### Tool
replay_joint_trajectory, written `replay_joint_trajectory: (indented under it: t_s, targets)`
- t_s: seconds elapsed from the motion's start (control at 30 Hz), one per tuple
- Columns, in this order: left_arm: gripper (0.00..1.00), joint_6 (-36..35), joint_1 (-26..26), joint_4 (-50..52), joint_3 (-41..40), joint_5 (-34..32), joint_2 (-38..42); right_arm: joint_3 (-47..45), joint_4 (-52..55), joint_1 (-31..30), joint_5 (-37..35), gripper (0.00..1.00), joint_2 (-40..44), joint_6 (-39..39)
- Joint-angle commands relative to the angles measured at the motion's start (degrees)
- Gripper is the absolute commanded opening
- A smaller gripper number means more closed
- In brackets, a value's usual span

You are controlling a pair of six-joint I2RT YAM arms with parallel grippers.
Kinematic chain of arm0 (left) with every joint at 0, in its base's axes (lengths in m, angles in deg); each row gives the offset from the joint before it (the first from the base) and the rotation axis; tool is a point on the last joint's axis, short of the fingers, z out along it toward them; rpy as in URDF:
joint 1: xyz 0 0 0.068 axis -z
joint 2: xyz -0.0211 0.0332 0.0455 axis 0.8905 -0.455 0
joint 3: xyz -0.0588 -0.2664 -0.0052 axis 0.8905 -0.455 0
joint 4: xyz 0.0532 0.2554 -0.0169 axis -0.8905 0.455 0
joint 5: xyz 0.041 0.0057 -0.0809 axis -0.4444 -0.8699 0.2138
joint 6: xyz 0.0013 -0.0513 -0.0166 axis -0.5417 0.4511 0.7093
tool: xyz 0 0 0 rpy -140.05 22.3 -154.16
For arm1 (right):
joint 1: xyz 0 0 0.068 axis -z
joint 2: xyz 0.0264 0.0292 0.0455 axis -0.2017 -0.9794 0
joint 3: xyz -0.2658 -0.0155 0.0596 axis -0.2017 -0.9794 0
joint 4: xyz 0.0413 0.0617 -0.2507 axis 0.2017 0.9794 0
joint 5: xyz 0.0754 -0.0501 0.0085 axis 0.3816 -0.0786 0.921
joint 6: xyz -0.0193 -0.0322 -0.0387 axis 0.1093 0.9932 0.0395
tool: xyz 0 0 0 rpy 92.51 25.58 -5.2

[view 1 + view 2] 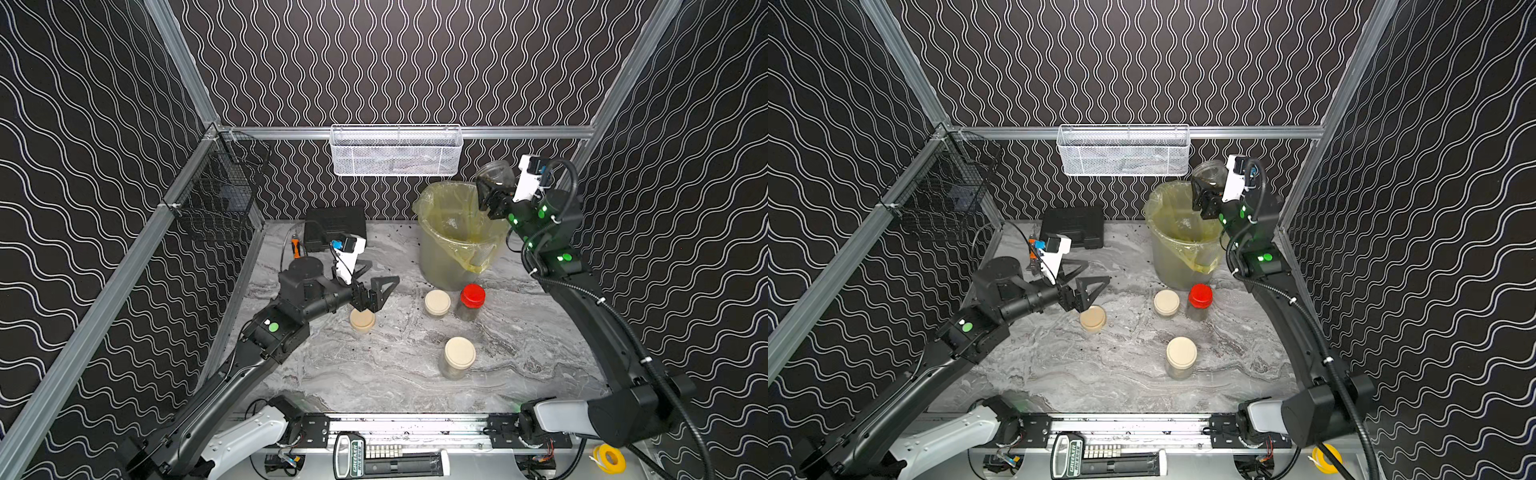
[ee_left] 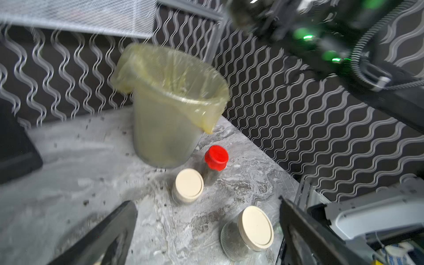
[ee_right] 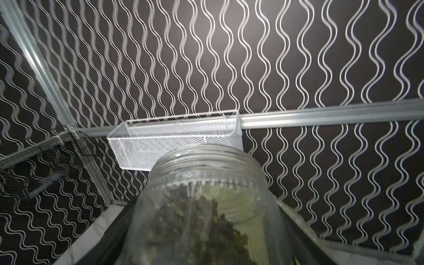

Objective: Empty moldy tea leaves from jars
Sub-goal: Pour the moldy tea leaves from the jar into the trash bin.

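Your right gripper [image 1: 492, 195] is clamped on the open jar [image 1: 496, 172] and holds it in the air, tilted, over the far right rim of the bucket [image 1: 440, 253] with the yellow bag [image 1: 446, 199] in it. Through the glass in the right wrist view you can see the tea leaves [image 3: 195, 227] heaped dark inside the jar, below its threaded mouth.

Your left gripper [image 1: 382, 272] hangs with its jaws spread wide and nothing between them, just above a loose cream lid [image 1: 362, 320] that lies flat on the table [image 1: 353, 374].

Two cream-lidded jars [image 1: 437, 302] [image 1: 459, 355] and the red-lidded jar [image 1: 472, 301] stand upright and closed in front of the bucket. Dark specks dot the table around them.
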Motion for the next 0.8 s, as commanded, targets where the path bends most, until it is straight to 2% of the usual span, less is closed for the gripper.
replay_joint_trajectory:
  t_s: [0.0, 0.17, 0.3, 0.43, 0.5, 0.77]
  targets:
    - [0.99, -9.67, 0.04, 6.98, 4.72, 0.24, -3.23, 4.92, 10.44, 0.81, 1.55, 0.16, -2.92, -1.38]
    - [0.99, -14.37, -0.11, 7.22, 5.46, 0.41, -4.97, 12.24, 20.34, 2.32, 3.53, 0.16, -8.81, -2.37]
    - [0.99, -16.84, -0.42, 6.49, 2.84, 0.26, -2.66, 15.65, 24.66, 2.6, 5.29, 0.16, -12.29, -2.71]
    - [0.99, -19.88, -0.54, 9.52, 1.86, -5.16, -0.75, 21.7, 31.08, 2.7, 7.14, 0.15, -17.45, -3.23]
    - [0.99, -20.06, -0.56, 9.91, 0.99, -6.99, 0.19, 25.14, 34.44, 2.67, 7.31, 0.15, -19.93, -3.26]
    - [0.99, -19.64, -0.58, 9.6, -0.05, -7.64, 1.47, 32.87, 43.13, 2.62, 7.13, 0.14, -24.26, -1.86]
